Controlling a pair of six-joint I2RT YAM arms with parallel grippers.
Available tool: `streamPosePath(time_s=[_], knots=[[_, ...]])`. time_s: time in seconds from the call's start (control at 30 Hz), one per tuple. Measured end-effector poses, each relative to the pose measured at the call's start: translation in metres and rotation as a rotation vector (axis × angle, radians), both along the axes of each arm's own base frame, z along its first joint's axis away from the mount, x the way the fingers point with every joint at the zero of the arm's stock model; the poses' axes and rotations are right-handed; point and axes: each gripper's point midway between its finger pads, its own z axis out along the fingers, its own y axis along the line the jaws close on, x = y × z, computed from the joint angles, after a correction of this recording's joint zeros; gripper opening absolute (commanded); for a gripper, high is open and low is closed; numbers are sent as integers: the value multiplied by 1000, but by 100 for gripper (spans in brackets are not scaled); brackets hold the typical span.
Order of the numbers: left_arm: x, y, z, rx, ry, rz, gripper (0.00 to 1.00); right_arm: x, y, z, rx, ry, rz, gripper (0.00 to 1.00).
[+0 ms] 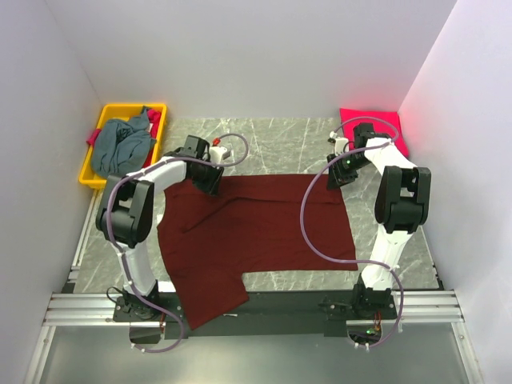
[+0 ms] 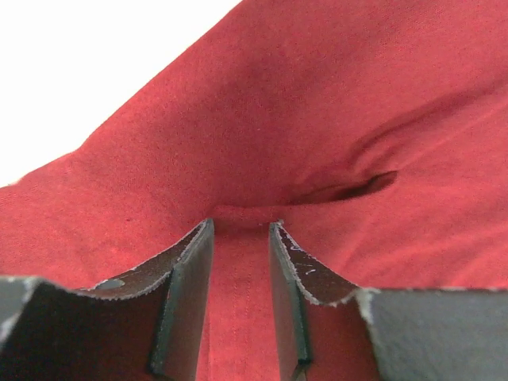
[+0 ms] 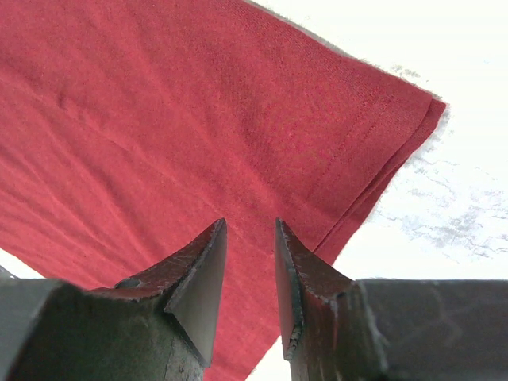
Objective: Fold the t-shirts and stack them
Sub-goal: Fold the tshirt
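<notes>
The dark maroon t-shirt lies spread across the table, one sleeve hanging over the near edge. My left gripper stands at its far left edge. In the left wrist view this gripper is open, its tips low on the maroon cloth, with a small ridge of cloth just beyond them. My right gripper hovers over the shirt's far right corner. In the right wrist view it is open and empty above the hemmed corner. A bright pink-red t-shirt lies folded at the back right. A grey-blue t-shirt is bunched in the bin.
The yellow plastic bin stands at the back left beside the left wall. White walls close in the marble table on three sides. A metal rail with both arm bases runs along the near edge.
</notes>
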Motion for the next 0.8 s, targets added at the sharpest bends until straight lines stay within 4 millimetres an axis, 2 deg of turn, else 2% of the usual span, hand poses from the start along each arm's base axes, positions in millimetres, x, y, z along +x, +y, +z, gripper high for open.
streamPosePath(time_s=[0.17, 0.3, 0.4, 0.5, 0.6, 0.8], knots=[[-2, 3, -13, 19, 28, 4, 43, 0, 0, 0, -2, 0, 0, 38], [-2, 3, -13, 20, 26, 1, 39, 0, -1, 0, -3, 1, 0, 38], [-2, 3, -13, 20, 25, -3, 25, 0, 0, 0, -3, 1, 0, 38], [-2, 2, -12, 17, 23, -7, 17, 0, 0, 0, -3, 2, 0, 38], [-4, 1, -7, 4, 18, -11, 2, -1, 0, 0, -2, 5, 0, 38], [-13, -5, 18, -41, -6, -38, 1, -1, 0, 0, -2, 5, 0, 38]])
